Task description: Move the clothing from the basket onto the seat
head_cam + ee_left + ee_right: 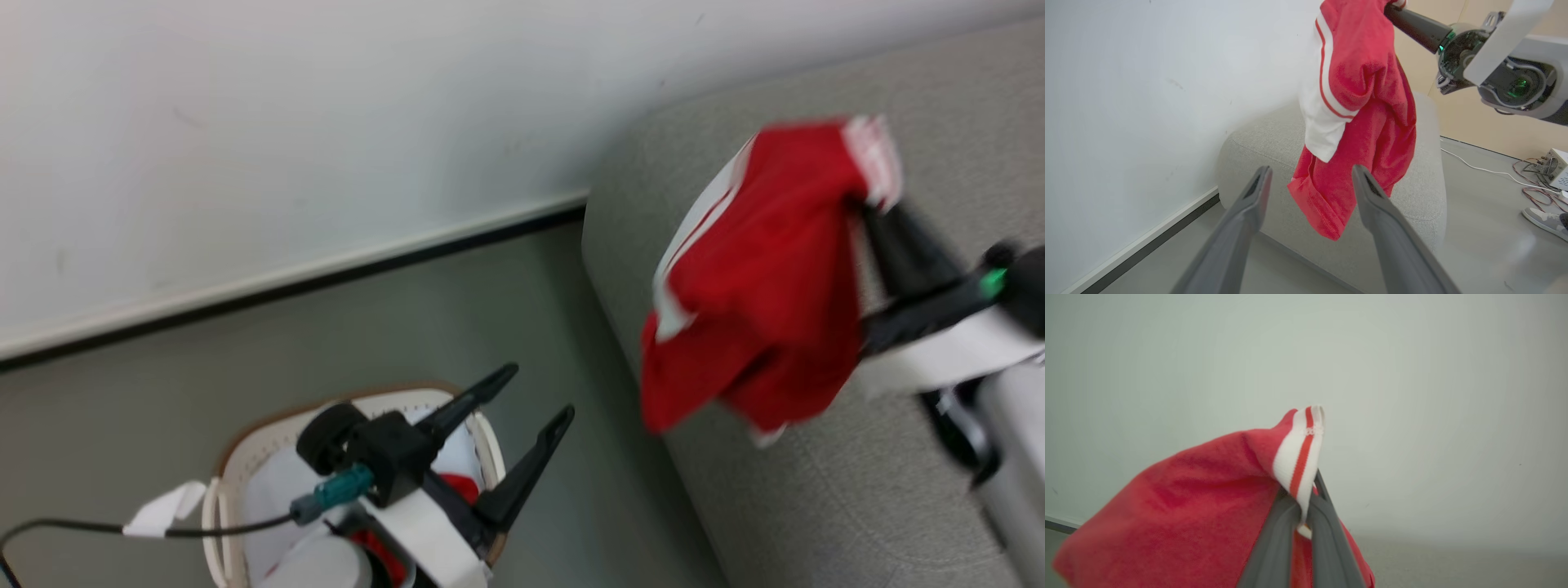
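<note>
Above the seat (816, 490) edge, the right tool (867, 211) clamps the clothing (759, 278); left tool (539, 392) stands spread.

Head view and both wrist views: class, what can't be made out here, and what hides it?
Basket, head view: contents mostly covered by the left tool and its forearm; bottom edge crops the rest.
Red garment: type and lettering unclear, blurred in head view, bunched elsewhere.
Shoe, left wrist view: wearer cut off by the right edge.

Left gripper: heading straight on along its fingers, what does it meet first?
Likely the red garment hanging from the shut right gripper; the grey sofa lies behind it. Depth is unclear.
</note>
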Available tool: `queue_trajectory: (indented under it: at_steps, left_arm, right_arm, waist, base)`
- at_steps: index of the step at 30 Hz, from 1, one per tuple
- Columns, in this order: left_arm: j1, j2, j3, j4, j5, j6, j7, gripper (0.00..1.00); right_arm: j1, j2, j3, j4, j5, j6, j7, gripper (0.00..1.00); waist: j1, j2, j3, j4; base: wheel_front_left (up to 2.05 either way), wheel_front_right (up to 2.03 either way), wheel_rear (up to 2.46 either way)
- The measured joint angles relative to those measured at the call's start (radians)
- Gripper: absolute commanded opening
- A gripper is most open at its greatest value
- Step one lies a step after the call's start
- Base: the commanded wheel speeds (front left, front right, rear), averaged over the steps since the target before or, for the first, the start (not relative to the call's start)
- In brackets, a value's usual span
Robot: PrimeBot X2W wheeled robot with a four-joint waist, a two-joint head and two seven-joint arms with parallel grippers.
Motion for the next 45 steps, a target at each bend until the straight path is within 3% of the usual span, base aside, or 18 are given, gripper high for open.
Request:
queue_trajectory:
  at_steps: [6,13,19,28,29,30,31,40,45]
  left_arm:
    - [-0.113,0.011,0.014,-0.03,0.015,-0.016,0.018,1.0]
    - [-0.234,0.015,0.034,-0.04,0.032,-0.029,0.013,1.0]
    - [-0.288,-0.012,0.038,-0.027,0.041,-0.032,-0.026,1.0]
    - [-0.259,-0.033,0.053,0.025,0.017,-0.014,-0.08,1.0]
    - [-0.251,-0.033,0.055,0.03,0.015,-0.012,-0.084,1.0]
    - [-0.244,-0.033,0.058,0.033,0.008,-0.009,-0.088,1.0]
    - [-0.237,-0.034,0.062,0.036,0.001,-0.006,-0.091,1.0]
    - [-0.147,-0.032,0.103,0.059,-0.039,0.02,-0.126,1.0]
    - [-0.053,-0.026,0.148,0.076,-0.059,0.046,-0.136,1.0]
  right_arm:
    - [-0.207,-0.011,-0.225,0.061,-0.076,0.0,0.0,0.0]
    - [-0.494,-0.135,-0.466,0.255,-0.151,0.0,0.044,0.0]
    - [-0.571,-0.183,-0.699,0.461,-0.336,0.0,0.096,0.0]
    - [-0.527,-0.059,-0.953,0.647,-0.607,0.0,0.078,0.0]
    - [-0.527,-0.053,-0.969,0.659,-0.623,0.0,0.077,0.31]
    - [-0.527,-0.044,-0.975,0.673,-0.636,0.0,0.077,0.73]
    - [-0.525,-0.032,-0.982,0.689,-0.644,0.0,0.078,1.0]
    - [-0.412,0.038,-0.952,0.673,-0.706,0.0,0.008,1.0]
    - [-0.263,0.115,-0.887,0.479,-0.661,0.0,0.002,1.0]
  waist:
    - [0.0001,0.0,0.143,0.04]
    - [0.0002,-0.0001,0.318,0.108]
    - [0.0004,-0.0001,0.437,0.184]
    - [0.0002,-0.0001,0.505,0.271]
    - [0.0002,-0.0001,0.499,0.272]
    - [0.0001,-0.0001,0.492,0.27]
    - [0.0,-0.0001,0.482,0.268]
    - [-0.0001,0.0,0.356,0.225]
    - [-0.0003,0.0,0.252,0.206]
  base:
    - [0.0,0.0,0.0]
    - [0.0,0.0,0.0]
    - [0.0,0.0,0.0]
    - [0.0,0.0,0.0]
    - [0.0,0.0,0.0]
    - [0.0,0.0,0.0]
    - [0.0,0.0,0.0]
    - [0.0,0.0,0.0]
    - [0.0,0.0,0.0]
